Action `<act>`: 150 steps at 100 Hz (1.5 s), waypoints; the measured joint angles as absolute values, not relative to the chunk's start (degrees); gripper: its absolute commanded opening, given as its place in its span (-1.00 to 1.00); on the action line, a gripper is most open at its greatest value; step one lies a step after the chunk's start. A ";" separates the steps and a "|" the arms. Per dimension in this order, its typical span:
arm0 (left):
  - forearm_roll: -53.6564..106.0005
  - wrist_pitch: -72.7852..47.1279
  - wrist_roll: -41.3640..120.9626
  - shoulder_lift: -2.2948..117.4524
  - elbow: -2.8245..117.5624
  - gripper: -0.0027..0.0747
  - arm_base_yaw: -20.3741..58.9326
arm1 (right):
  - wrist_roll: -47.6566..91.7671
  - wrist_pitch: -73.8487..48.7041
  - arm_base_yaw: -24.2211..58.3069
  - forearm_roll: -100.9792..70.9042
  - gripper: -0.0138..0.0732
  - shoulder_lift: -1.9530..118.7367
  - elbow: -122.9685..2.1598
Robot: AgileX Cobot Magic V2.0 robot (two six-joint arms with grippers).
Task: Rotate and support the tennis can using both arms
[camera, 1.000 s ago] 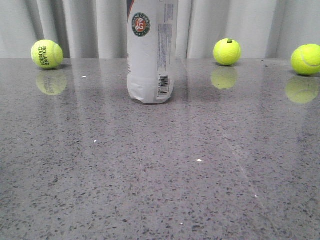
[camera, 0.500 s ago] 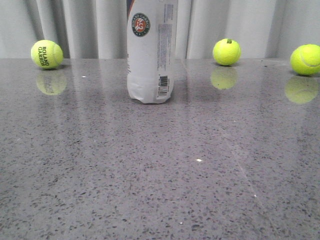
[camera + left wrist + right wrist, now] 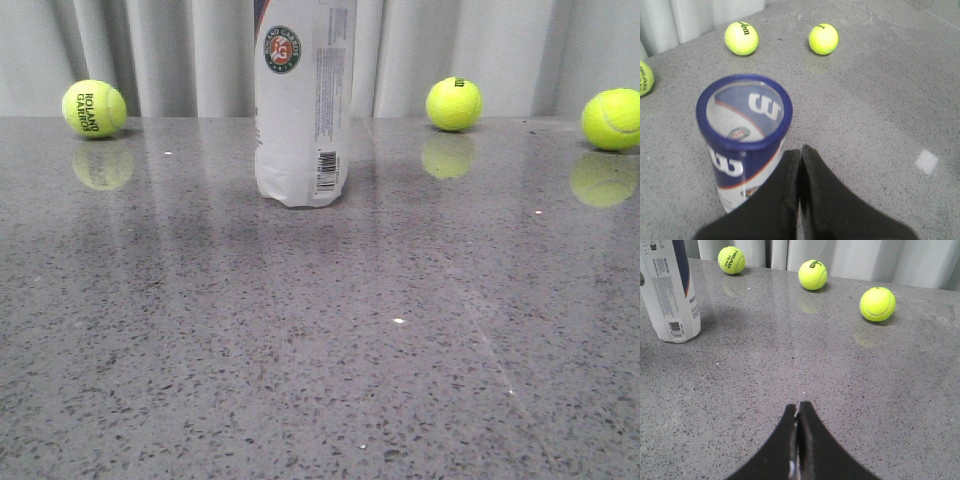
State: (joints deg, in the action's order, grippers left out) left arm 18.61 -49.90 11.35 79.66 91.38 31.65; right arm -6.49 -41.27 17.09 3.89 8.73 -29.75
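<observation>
The tennis can [image 3: 303,100] stands upright at the back middle of the grey table, its logo and barcode facing the front camera. The left wrist view looks down on its navy-blue top band [image 3: 744,112]. My left gripper [image 3: 800,150] is shut with nothing in it, high up beside the can's top. Whether it touches the can I cannot tell. In the right wrist view the tennis can [image 3: 671,290] is far off, and my right gripper [image 3: 798,407] is shut and empty over bare table. Neither arm shows in the front view.
Three yellow-green tennis balls lie along the back by the curtain: one far left [image 3: 94,108], one right of the can [image 3: 453,103], one at the far right edge [image 3: 611,119]. The grey speckled table [image 3: 320,350] is glossy and mirrors them.
</observation>
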 measured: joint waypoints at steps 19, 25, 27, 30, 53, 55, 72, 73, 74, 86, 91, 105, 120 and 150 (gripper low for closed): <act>18.74 -42.76 11.35 70.36 78.22 -0.98 31.65 | -6.49 -41.27 17.09 3.89 -0.84 8.73 -29.75; 18.78 -40.26 11.35 67.45 74.52 -0.98 31.65 | -6.49 -41.27 17.09 3.89 -0.84 8.73 -29.75; 18.87 -39.73 11.35 66.48 73.19 -0.98 31.65 | -6.49 -41.27 17.09 3.89 -0.84 8.73 -29.75; 18.87 -38.24 11.35 65.23 71.42 -0.98 31.65 | -6.49 -41.27 17.09 3.89 -0.84 8.73 -29.75; 19.05 -31.00 11.35 56.07 57.94 -0.98 31.65 | -6.49 -41.27 17.09 3.89 -0.84 8.73 -29.75; 19.14 -30.87 11.35 55.27 56.82 -0.98 31.65 | -6.49 -41.27 17.09 3.89 -0.84 8.73 -29.75; 19.11 -27.66 11.35 49.50 48.42 -0.98 31.65 | -6.49 -41.27 17.09 3.89 -0.84 8.73 -29.75; 19.11 -27.44 11.35 49.09 47.75 -0.98 31.65 | -6.49 -41.27 17.09 3.89 -0.84 8.73 -29.75; 18.95 -26.99 11.35 48.88 47.41 -0.98 31.65 | -6.49 -41.27 17.09 3.89 -0.84 8.73 -29.75; 18.08 -23.53 11.35 45.31 41.87 -0.98 31.65 | -6.49 -41.27 17.09 3.89 -0.84 8.73 -29.75; 17.53 -22.39 11.35 43.77 39.37 -0.98 31.65 | -6.49 -41.27 17.09 3.89 -0.84 8.73 -29.75; 14.88 -18.92 11.35 39.37 33.93 -0.98 31.65 | -6.49 -41.27 17.09 3.89 -0.84 8.73 -29.75; 12.59 -14.16 11.35 35.34 28.87 -0.98 31.65 | -6.49 -41.27 17.09 3.89 -0.84 8.73 -29.75; 8.41 -3.70 11.35 27.01 17.61 -0.98 23.29 | -6.49 -41.27 17.09 3.89 -0.84 8.73 -29.75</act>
State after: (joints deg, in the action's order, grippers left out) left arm 8.41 -3.70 11.35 27.01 17.61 23.29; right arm -6.49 -41.27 17.09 3.89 8.73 -29.75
